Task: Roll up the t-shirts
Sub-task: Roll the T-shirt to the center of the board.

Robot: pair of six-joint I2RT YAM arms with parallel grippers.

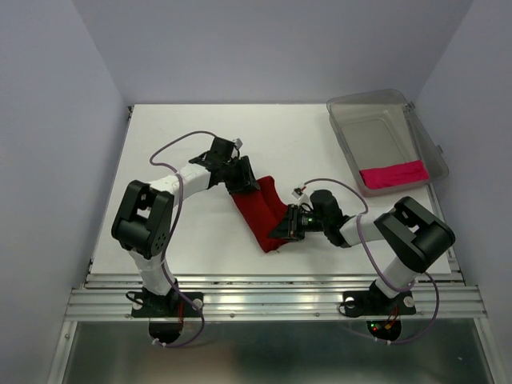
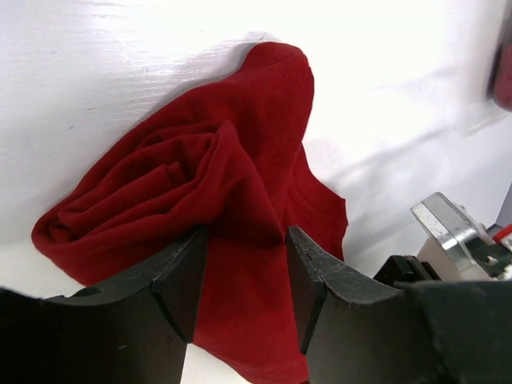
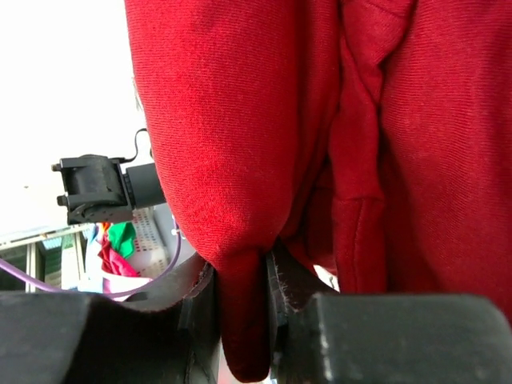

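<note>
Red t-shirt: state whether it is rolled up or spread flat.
Partly rolled. The red t-shirt is bunched into a narrow strip, with coiled folds at one end.

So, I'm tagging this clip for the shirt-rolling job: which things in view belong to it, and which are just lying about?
Part of the job:
- red t-shirt, half rolled
- pink t-shirt, already rolled

Just lying about:
- clear bin holding the pink one
- white table
</note>
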